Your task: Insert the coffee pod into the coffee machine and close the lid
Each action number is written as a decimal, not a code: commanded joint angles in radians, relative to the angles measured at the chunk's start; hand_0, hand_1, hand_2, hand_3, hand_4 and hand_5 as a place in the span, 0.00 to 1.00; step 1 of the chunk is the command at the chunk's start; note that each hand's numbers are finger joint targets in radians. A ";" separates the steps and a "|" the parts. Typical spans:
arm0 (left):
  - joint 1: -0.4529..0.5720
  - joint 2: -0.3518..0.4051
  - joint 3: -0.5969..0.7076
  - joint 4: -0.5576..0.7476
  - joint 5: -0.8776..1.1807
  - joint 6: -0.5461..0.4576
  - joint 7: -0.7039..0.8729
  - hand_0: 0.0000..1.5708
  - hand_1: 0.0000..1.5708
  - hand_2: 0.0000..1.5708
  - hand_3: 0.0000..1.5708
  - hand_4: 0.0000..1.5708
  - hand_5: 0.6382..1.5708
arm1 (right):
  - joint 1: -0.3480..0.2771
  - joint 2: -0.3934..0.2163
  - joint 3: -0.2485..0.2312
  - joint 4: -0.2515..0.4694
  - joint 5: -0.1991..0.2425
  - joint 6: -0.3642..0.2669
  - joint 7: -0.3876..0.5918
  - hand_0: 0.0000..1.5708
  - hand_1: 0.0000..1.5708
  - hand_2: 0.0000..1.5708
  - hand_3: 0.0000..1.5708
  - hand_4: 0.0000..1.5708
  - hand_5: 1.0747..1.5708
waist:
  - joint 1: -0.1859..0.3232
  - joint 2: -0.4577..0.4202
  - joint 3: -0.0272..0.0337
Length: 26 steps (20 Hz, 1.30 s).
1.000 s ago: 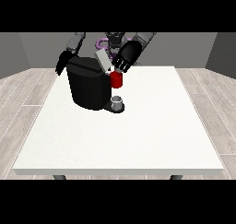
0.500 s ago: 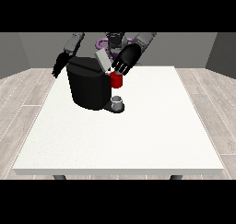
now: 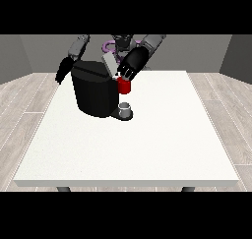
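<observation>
Reaching over the large white table [image 3: 147, 149], the black hand at the view's right [image 3: 132, 65] hangs just above a red thing at the machine [image 3: 124, 86], beside the raised grey lid [image 3: 110, 65] of the squat black coffee machine [image 3: 93, 91]. I cannot tell how its fingers lie. The hand at the view's left [image 3: 63, 71] droops behind the machine, its fingers unclear too. A small grey thing [image 3: 125, 107] sits at the machine's base; I cannot tell it for the pod.

White table [image 3: 147, 149], broad, square-cornered, on dark legs [image 3: 62, 189]. Pale wood-plank floor [image 3: 19, 105] around it. Grey walls [image 3: 29, 48] behind. Small grey cup [image 3: 126, 107] standing upright on coffee machine's black base.
</observation>
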 commanded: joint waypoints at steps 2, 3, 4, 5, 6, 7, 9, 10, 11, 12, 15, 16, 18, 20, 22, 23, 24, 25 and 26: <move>-0.022 0.017 0.023 0.025 0.001 0.025 -0.002 0.77 0.77 0.79 0.76 0.22 1.00 | -0.010 -0.008 0.010 -0.027 -0.014 0.033 0.016 0.00 0.00 0.00 0.00 0.00 1.00 | -0.044 0.015 -0.0003; -0.008 0.019 0.012 0.026 -0.007 0.008 0.006 0.77 0.77 0.79 0.76 0.23 1.00 | 0.034 -0.012 0.020 -0.013 -0.008 0.047 0.009 0.00 0.00 0.00 0.00 0.00 1.00 | -0.039 -0.011 -0.0002; -0.039 0.001 0.009 0.007 -0.003 0.016 -0.002 0.76 0.76 0.78 0.74 0.23 1.00 | -0.025 0.005 0.003 0.009 0.002 -0.003 0.023 0.00 0.00 0.00 0.00 0.00 1.00 | -0.007 0.009 -0.0002; 0.000 -0.050 -0.007 0.009 -0.011 0.040 0.009 0.77 0.77 0.78 0.75 0.23 1.00 | -0.008 0.012 0.014 0.002 0.012 -0.010 0.045 0.00 0.00 0.00 0.00 0.00 1.00 | -0.006 -0.025 -0.0003; 0.001 -0.022 -0.008 -0.006 -0.023 0.060 -0.003 0.76 0.76 0.77 0.75 0.23 1.00 | 0.005 -0.025 -0.020 0.017 -0.015 0.020 -0.048 0.00 0.00 0.00 0.00 0.00 1.00 | -0.006 0.011 0.0001; -0.011 -0.015 0.001 0.003 -0.028 0.097 -0.012 0.75 0.75 0.76 0.74 0.22 1.00 | -0.020 0.012 0.015 -0.008 0.011 -0.011 -0.009 0.00 0.00 0.00 0.00 0.00 1.00 | -0.019 0.036 -0.0003; -0.010 -0.003 -0.015 0.000 -0.047 0.094 -0.017 0.81 0.81 0.81 0.75 0.11 1.00 | -0.006 0.001 0.020 -0.001 0.031 -0.018 -0.001 0.00 0.00 0.00 0.00 0.09 1.00 | -0.011 0.015 -0.0003; -0.031 -0.007 -0.034 -0.010 -0.068 0.094 0.006 0.78 0.78 0.79 0.74 0.00 1.00 | -0.022 -0.012 -0.005 0.023 0.005 0.001 -0.026 0.00 0.00 0.00 0.00 0.00 1.00 | -0.013 0.029 0.0001; -0.004 0.009 -0.048 -0.003 -0.073 0.065 -0.034 0.77 0.77 0.78 0.72 0.00 1.00 | -0.021 -0.009 -0.017 0.021 0.002 -0.015 -0.018 0.00 0.00 0.00 0.00 0.00 1.00 | 0.010 0.022 0.0000; 0.005 0.042 -0.047 0.008 -0.084 0.073 -0.060 0.77 0.77 0.78 0.70 0.00 1.00 | -0.005 -0.004 0.000 -0.008 -0.010 0.012 0.015 0.00 0.00 0.00 0.00 0.00 1.00 | -0.015 0.013 -0.0003; 0.027 0.031 -0.081 0.008 -0.123 0.115 -0.080 0.75 0.75 0.76 0.68 0.00 1.00 | 0.001 0.008 0.016 -0.023 0.019 -0.020 0.002 0.00 0.00 0.00 0.00 0.09 1.00 | -0.025 0.023 -0.0005; 0.038 -0.017 -0.080 -0.003 -0.114 0.125 -0.056 0.74 0.74 0.76 0.68 0.00 1.00 | -0.002 0.001 -0.001 0.009 0.009 -0.016 -0.012 0.00 0.00 0.00 0.00 0.00 1.00 | 0.005 0.006 -0.0002; 0.027 0.030 -0.080 0.015 -0.128 0.120 -0.082 0.75 0.75 0.74 0.65 0.00 1.00 | -0.005 0.019 0.015 -0.010 0.028 -0.044 0.007 0.00 0.00 0.00 0.00 0.00 1.00 | -0.002 0.029 -0.0004; -0.030 0.070 -0.039 0.040 -0.104 0.091 -0.078 0.70 0.70 0.72 0.63 0.00 1.00 | -0.056 -0.030 0.001 -0.022 0.013 0.005 0.051 0.00 0.00 0.00 0.00 0.00 1.00 | -0.033 0.057 -0.0005; 0.041 0.023 -0.042 0.040 -0.098 0.136 -0.103 0.71 0.71 0.72 0.63 0.00 1.00 | 0.016 0.004 0.026 -0.038 0.009 0.007 0.019 0.00 0.00 0.00 0.00 0.00 1.00 | -0.030 0.021 -0.0006; 0.015 0.045 -0.041 0.030 -0.105 0.133 -0.105 0.71 0.71 0.72 0.62 0.00 1.00 | 0.010 -0.004 0.003 -0.016 0.001 -0.001 0.003 0.00 0.00 0.00 0.00 0.00 1.00 | -0.024 0.041 -0.0003; 0.000 0.020 -0.025 0.038 -0.095 0.153 -0.072 0.71 0.71 0.71 0.62 0.00 1.00 | -0.019 -0.026 0.002 -0.032 -0.011 0.033 0.031 0.00 0.00 0.00 0.00 0.00 1.00 | -0.050 0.037 -0.0004; -0.033 0.016 -0.021 0.035 -0.092 0.138 -0.050 0.72 0.72 0.72 0.61 0.00 1.00 | -0.001 0.018 0.027 -0.003 0.020 -0.014 -0.014 0.00 0.00 0.00 0.00 0.00 1.00 | -0.040 0.058 -0.0001; -0.016 0.039 -0.018 0.034 -0.084 0.120 -0.102 0.73 0.73 0.73 0.61 0.00 1.00 | -0.015 -0.009 0.000 -0.017 -0.001 0.002 0.029 0.00 0.00 0.00 0.00 0.00 1.00 | -0.026 0.029 -0.0003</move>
